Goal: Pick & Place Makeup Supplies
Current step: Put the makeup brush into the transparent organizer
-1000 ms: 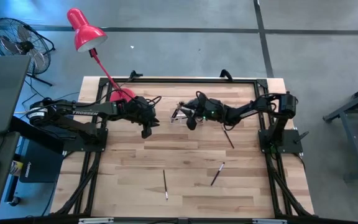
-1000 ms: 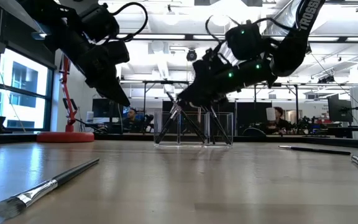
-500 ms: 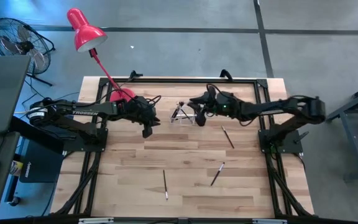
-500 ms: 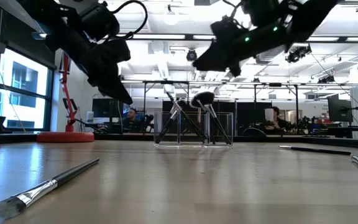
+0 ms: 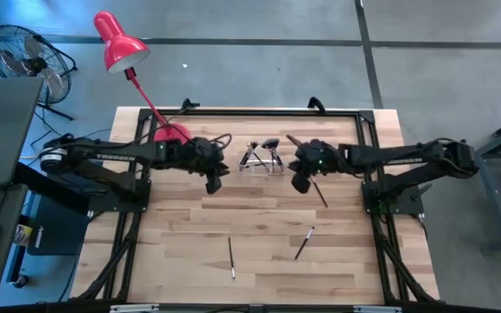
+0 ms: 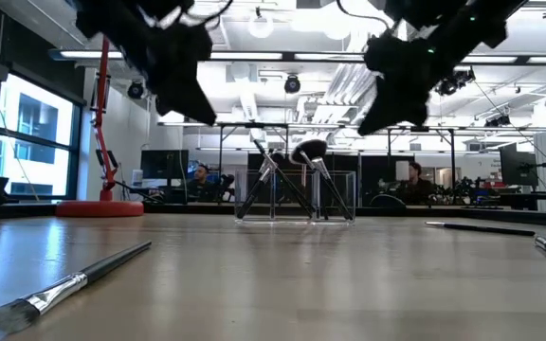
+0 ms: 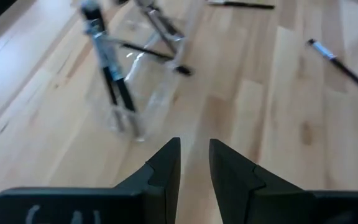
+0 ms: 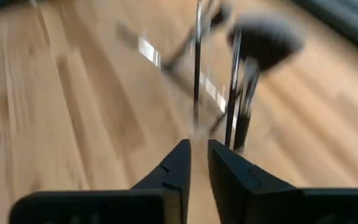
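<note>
**Both grippers empty, flanking the holder**

Right gripper (image 5: 302,180) hangs above the table just right of the clear holder (image 5: 261,162), fingers (image 8: 178,167) a narrow slit apart, nothing between them. Left gripper (image 5: 214,181) hangs on the holder's other side, same state: small gap, nothing held. Holder carries several brushes leaning at angles, including the fluffy black-headed brush (image 6: 308,152). Loose items on the wood: one thin liner (image 5: 318,191) just beside the right gripper, one brush (image 5: 303,243) and another brush (image 5: 231,257) nearer the front edge, well apart from both arms. Red lamp (image 5: 120,42) at the back-left corner.
</note>
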